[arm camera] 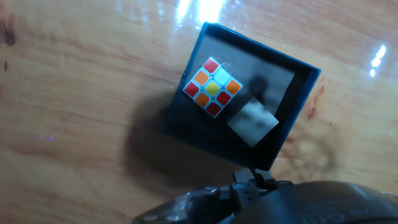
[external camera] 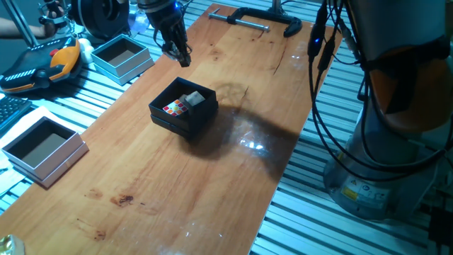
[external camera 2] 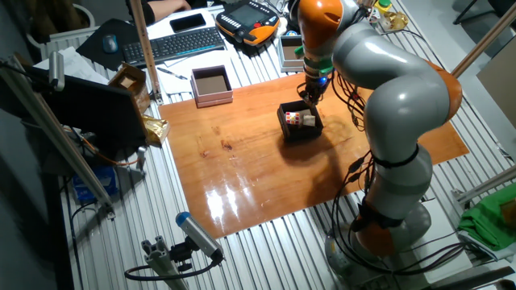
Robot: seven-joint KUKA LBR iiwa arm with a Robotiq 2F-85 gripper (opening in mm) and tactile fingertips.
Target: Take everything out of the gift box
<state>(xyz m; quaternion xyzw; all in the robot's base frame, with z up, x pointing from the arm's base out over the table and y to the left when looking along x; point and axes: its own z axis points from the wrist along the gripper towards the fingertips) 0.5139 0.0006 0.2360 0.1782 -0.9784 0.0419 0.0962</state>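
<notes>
Black gift box point(external camera: 182, 108) near the middle of the wooden table point(external camera: 177, 191), sides skewed to the table edges, wood bare all around it. Inside, puzzle cube point(arm camera: 212, 87) and grey block point(arm camera: 252, 121) side by side, just beside each other, each close to a box wall; whether touching, cannot tell. Gripper point(external camera: 178, 51) hanging above the board, beyond the box's far corner, clear of the rim. Jaws: nearly closed, a small gap left between the fingertips. Two pale square boxes off the left long edge, one point(external camera: 122, 57) toward the far end, one point(external camera: 44, 147) nearer. Black clamp point(external camera: 258, 20) across the far end.
</notes>
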